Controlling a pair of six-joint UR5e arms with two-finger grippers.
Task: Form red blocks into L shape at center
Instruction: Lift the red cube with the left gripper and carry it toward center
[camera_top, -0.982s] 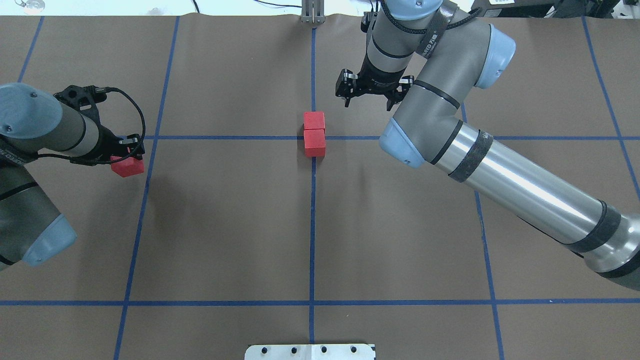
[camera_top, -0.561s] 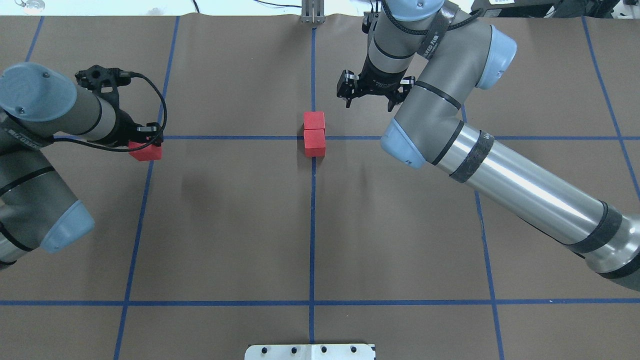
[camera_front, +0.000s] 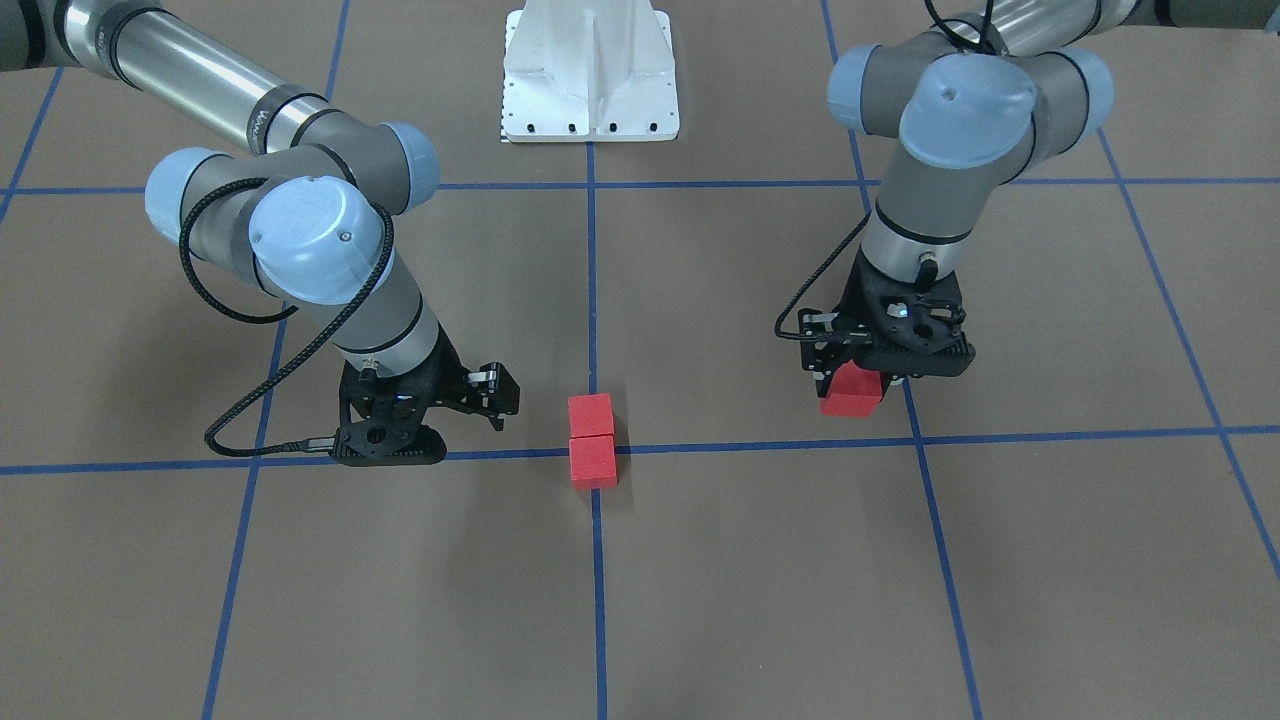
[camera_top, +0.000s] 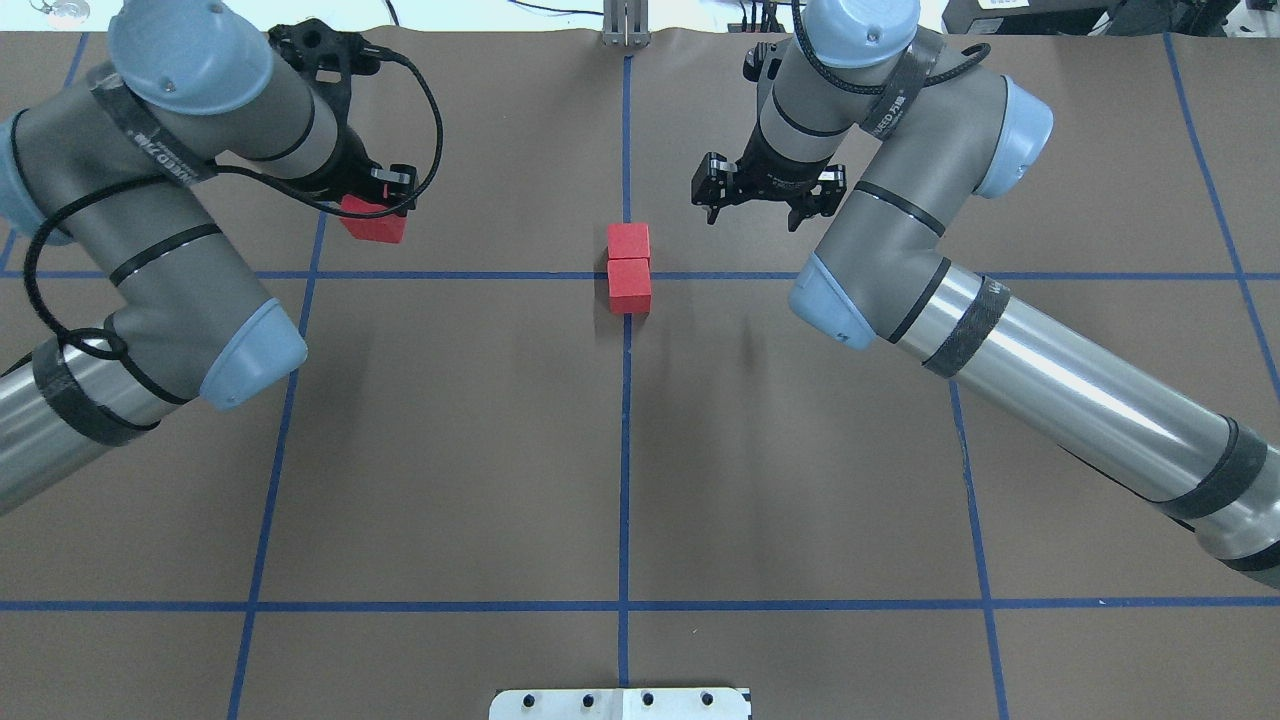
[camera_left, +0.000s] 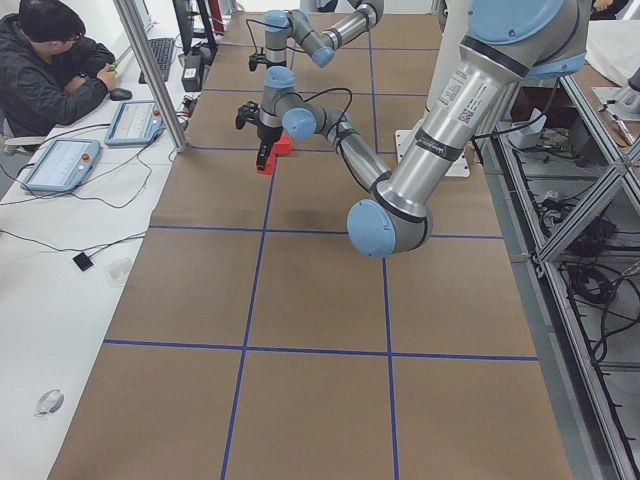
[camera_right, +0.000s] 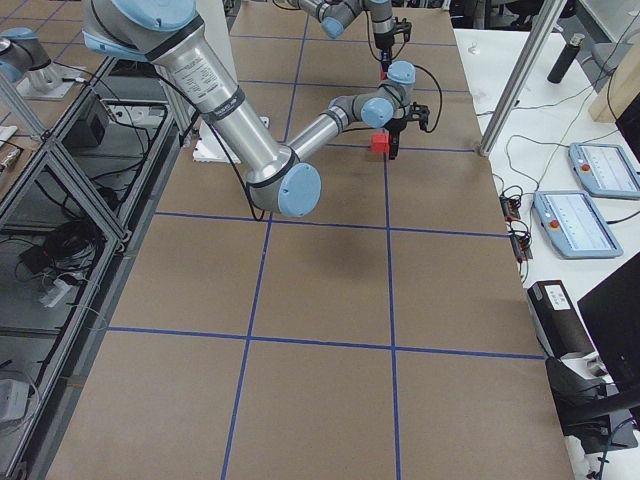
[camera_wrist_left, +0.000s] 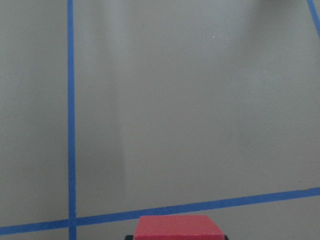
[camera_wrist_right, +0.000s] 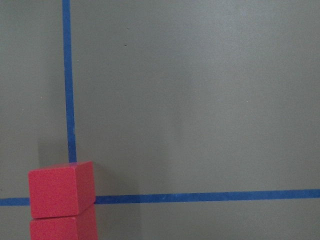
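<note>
Brown paper-covered table (camera_top: 450, 450) marked with a grid of thin blue tape lines (camera_top: 800, 275), seen from above and from the sides. A large grey and silver left robot arm (camera_top: 170, 260) bends in from the robot's left. A matching right robot arm (camera_top: 1050, 385) stretches in from its right.

The black two-finger left gripper (camera_front: 853, 380) points down, its fingers clamped on one small matte red block (camera_top: 373, 222). This held block is well apart from the middle, on the robot's left. It hangs just beside a lengthwise tape line, on the far side of the crosswise line from the robot. It is held up clear of the paper.

The black right gripper (camera_top: 757, 215) has its jaws spread apart and holds nothing. It hangs near the middle, slightly to the robot's right.

Two more red blocks sit at the centre crossing, covering it. The far block (camera_top: 628, 241) and the near block (camera_top: 629, 288) touch face to face in a short straight row along the lengthwise line
</note>
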